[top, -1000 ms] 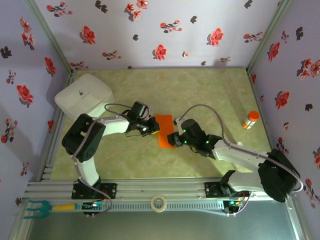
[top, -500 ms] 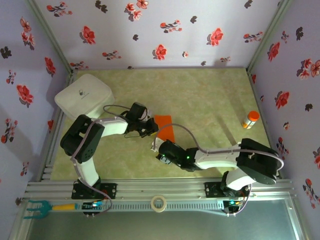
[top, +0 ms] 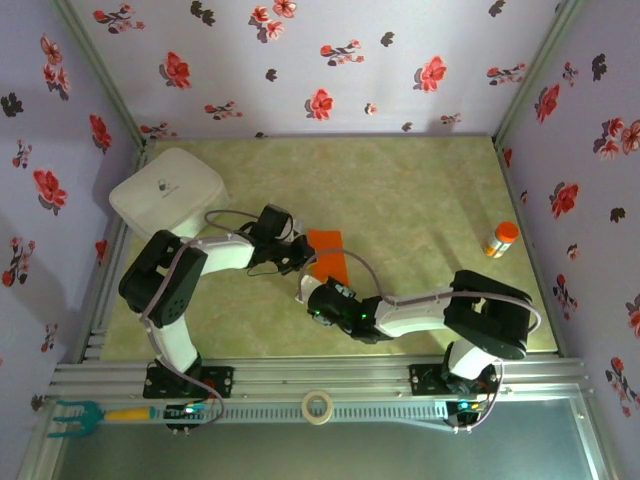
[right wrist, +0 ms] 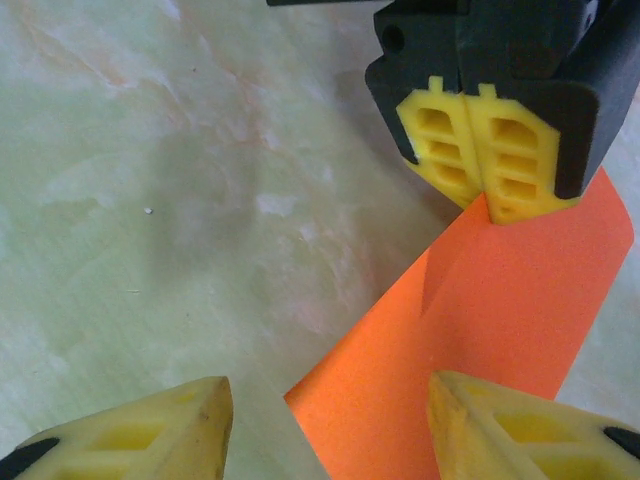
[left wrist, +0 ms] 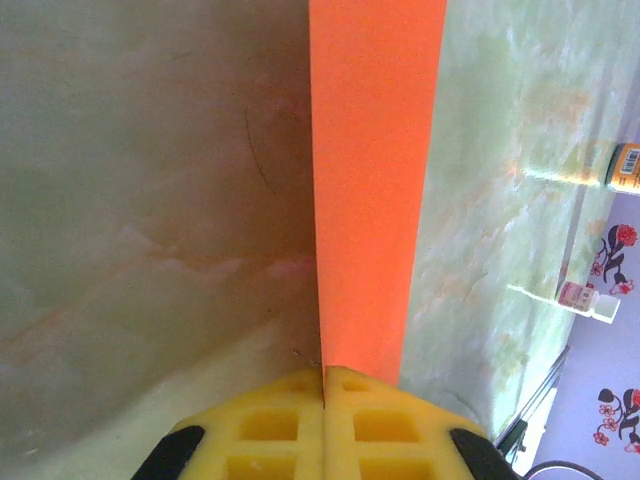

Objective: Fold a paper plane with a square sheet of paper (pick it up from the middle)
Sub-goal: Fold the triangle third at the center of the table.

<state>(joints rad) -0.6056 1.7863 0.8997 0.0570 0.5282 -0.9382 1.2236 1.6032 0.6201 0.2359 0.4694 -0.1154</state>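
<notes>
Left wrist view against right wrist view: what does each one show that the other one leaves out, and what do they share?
Left wrist view: a bottle and a flowered wall far off, past the table's edge. Right wrist view: the right fingers standing apart, one on each side of the paper's near corner. Both: the left fingers shut on the orange sheet of paper, with the green table beneath.

The left wrist view crops the square sheet of paper [left wrist: 375,180].
</notes>
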